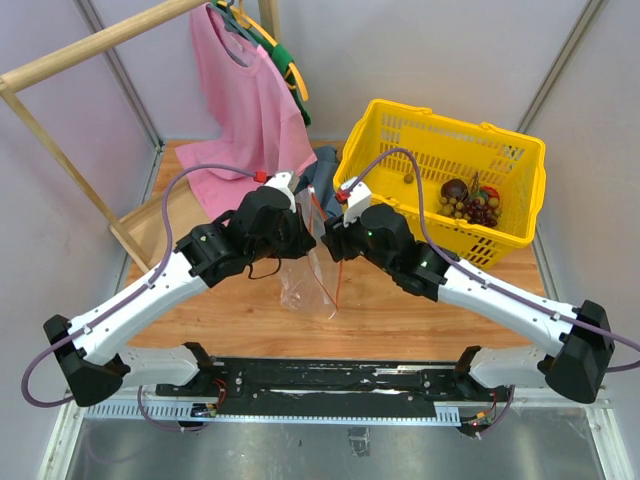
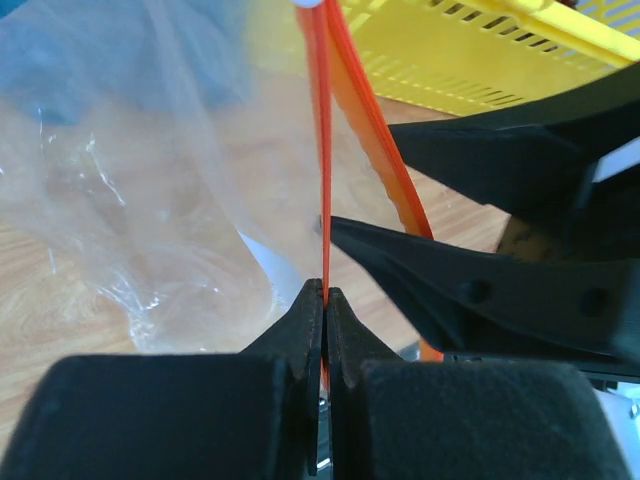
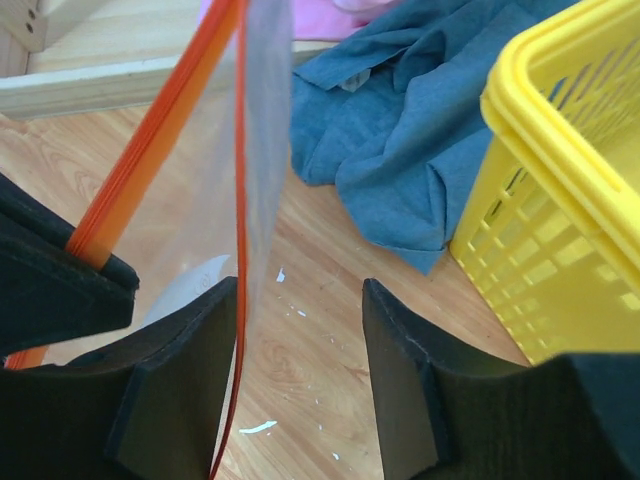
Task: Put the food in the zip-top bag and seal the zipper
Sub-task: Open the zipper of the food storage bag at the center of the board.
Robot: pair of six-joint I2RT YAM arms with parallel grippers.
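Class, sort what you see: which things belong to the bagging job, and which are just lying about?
Job: zip-top bag; zipper, pinched by left end effector; open right end effector; toy fruits.
Lying about: yellow basket holding the fruits; pink shirt; blue-grey cloth; wooden frame.

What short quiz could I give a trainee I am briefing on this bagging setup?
1. True or false: the toy fruit is already inside the bag.
2. What does the left gripper clamp? A: the orange strip of the bag. B: a fruit. C: nothing.
3. Fill in: the right gripper is ____ (open or shut).
Key: 1 false; 2 A; 3 open.
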